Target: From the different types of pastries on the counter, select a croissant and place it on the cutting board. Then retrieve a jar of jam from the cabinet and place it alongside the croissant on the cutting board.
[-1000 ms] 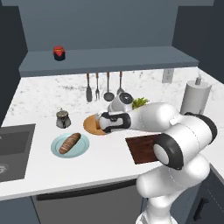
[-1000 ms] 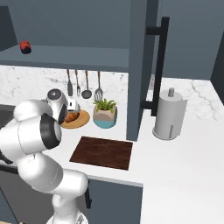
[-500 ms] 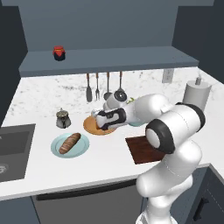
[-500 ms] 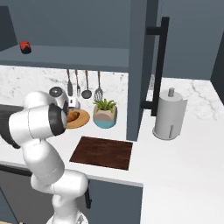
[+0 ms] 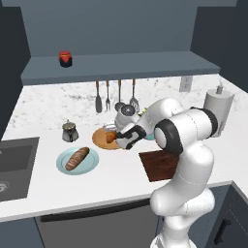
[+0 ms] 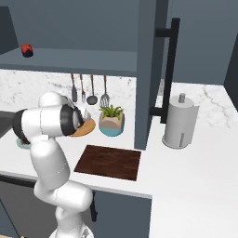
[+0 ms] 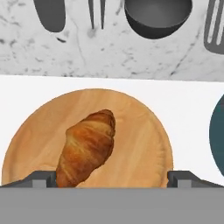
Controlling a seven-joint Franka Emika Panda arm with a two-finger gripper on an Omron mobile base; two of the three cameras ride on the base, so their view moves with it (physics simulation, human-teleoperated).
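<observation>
No text, label, brand, number or sign can be read on anything near the gripper or elsewhere in the kitchen.

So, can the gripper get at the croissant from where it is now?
Probably yes: the gripper is open just short of the croissant, which lies alone on the round wooden plate, with nothing between them.
</observation>
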